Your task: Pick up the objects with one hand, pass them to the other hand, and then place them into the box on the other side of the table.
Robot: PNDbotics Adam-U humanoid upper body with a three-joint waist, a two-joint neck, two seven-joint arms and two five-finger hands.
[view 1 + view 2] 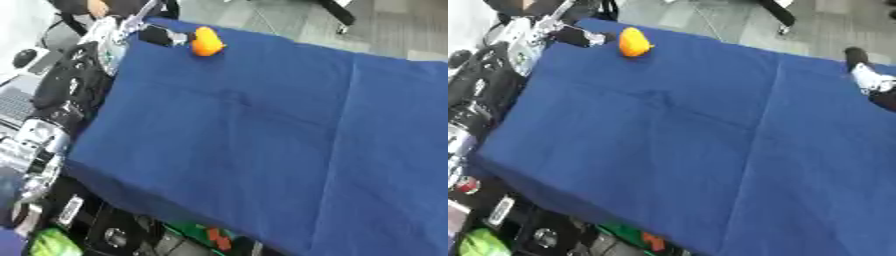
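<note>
An orange rounded object (206, 42) sits at the far left corner of the blue-clothed table (262, 140). My left arm runs up the table's left edge, and my left hand (160, 36) reaches in from the left, right beside the object and touching or nearly touching its left side. It does not hold the object. My right hand (869, 80) shows only in the right eye view, at the right edge above the cloth and far from the object.
Past the table's left edge lie a laptop keyboard (12, 102) and a mouse (24, 57). Below the near edge sits clutter: a green thing (52, 242), black gear and a red-orange piece (216, 236). A chair base (337, 12) stands beyond the far edge.
</note>
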